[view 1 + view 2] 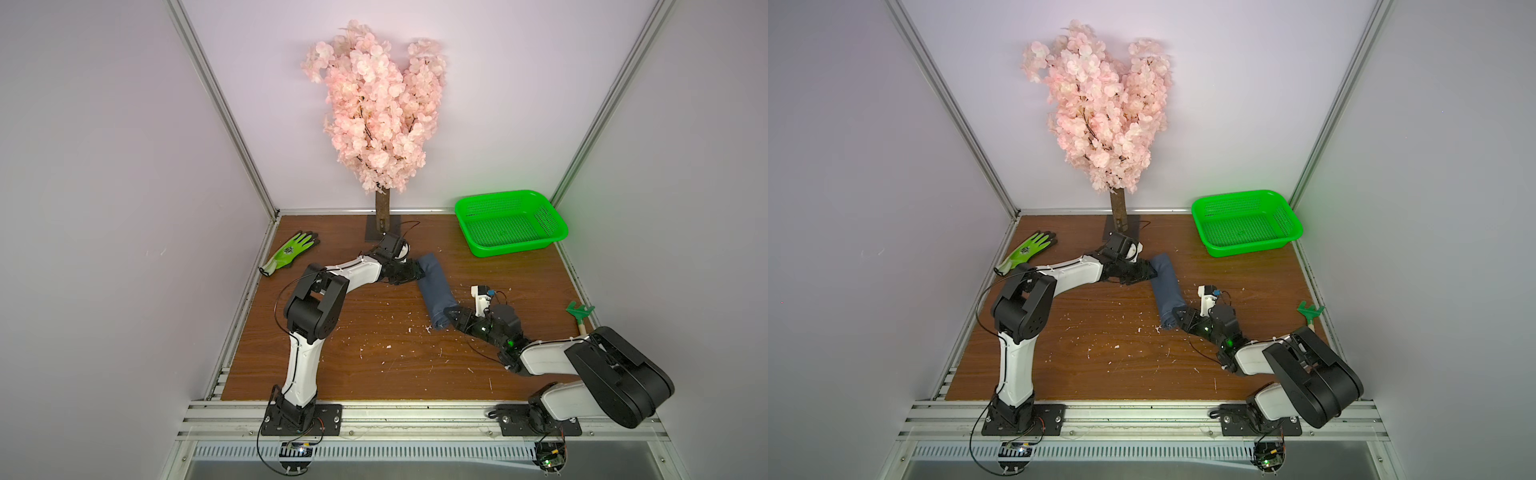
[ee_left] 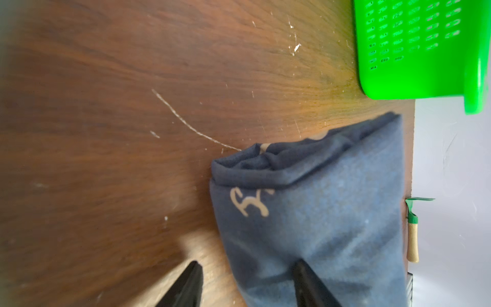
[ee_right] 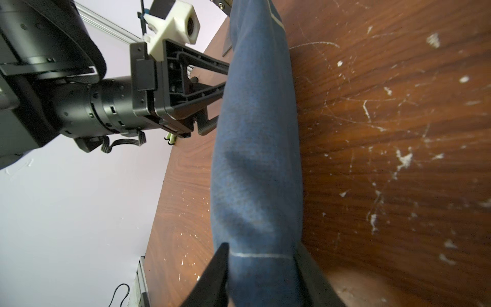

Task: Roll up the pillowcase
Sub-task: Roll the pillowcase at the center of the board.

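The pillowcase [image 1: 434,291] [image 1: 1167,291] lies as a tight navy-blue roll on the middle of the wooden table, running from far to near. My left gripper [image 1: 417,272] [image 1: 1152,272] is at the roll's far end. In the left wrist view the left gripper [image 2: 247,263] is open, with one finger over the fabric [image 2: 318,212] and the other over bare wood. My right gripper [image 1: 446,313] [image 1: 1177,313] is at the near end. In the right wrist view the right gripper [image 3: 262,245] has its jaws apart on either side of the roll [image 3: 255,159], which is not squeezed.
A green basket [image 1: 515,245] [image 2: 425,79] stands at the back right. A pink blossom tree [image 1: 374,108] rises at the back centre. A lime-green glove [image 1: 291,253] lies at the back left, and a small green rake [image 1: 579,311] at the right edge. White crumbs dot the tabletop.
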Controlling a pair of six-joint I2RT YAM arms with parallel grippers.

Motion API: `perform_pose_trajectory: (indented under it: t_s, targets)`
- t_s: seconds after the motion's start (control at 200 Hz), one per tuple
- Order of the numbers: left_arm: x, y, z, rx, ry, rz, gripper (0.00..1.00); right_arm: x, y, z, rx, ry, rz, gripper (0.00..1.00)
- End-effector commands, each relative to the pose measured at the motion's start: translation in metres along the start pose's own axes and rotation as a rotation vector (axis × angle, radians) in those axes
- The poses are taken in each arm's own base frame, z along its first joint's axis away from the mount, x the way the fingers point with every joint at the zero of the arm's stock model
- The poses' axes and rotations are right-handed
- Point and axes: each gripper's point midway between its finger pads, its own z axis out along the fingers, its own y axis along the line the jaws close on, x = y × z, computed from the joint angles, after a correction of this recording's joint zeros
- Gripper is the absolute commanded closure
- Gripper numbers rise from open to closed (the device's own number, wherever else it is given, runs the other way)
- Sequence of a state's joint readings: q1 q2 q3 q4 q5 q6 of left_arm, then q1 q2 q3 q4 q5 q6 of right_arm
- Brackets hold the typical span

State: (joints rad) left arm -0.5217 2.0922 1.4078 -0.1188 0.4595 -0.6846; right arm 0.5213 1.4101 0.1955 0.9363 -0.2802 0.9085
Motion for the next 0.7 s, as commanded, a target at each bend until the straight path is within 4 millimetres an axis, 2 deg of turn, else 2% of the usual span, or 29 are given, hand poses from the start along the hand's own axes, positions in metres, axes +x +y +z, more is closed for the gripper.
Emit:
perform_pose_trajectory:
  t_s: [0.0,0.245,0.265,0.335,0.51,0.696]
  targets:
    - [0.004,-0.010,0.010,0.027,0.021,0.021,0.42,-0.005,-0.002,-0.004,0.028,-0.024,-0.040,0.54]
    - [0.013,0.002,0.023,-0.002,0.070,0.047,0.42,-0.011,-0.002,-0.005,0.096,0.000,-0.134,0.34]
    - [0.004,-0.006,0.022,0.011,0.054,0.062,0.43,-0.012,-0.002,-0.006,0.103,0.000,-0.143,0.33]
    - [0.005,-0.006,0.024,0.011,0.066,0.071,0.43,-0.014,-0.003,-0.009,0.139,0.011,-0.176,0.29]
    - [0.010,-0.007,0.028,0.039,0.088,0.080,0.43,-0.025,-0.007,-0.020,0.242,0.018,-0.271,0.23]
    - [0.011,-0.010,0.032,0.072,0.090,0.079,0.43,-0.033,-0.009,-0.029,0.299,0.034,-0.359,0.21]
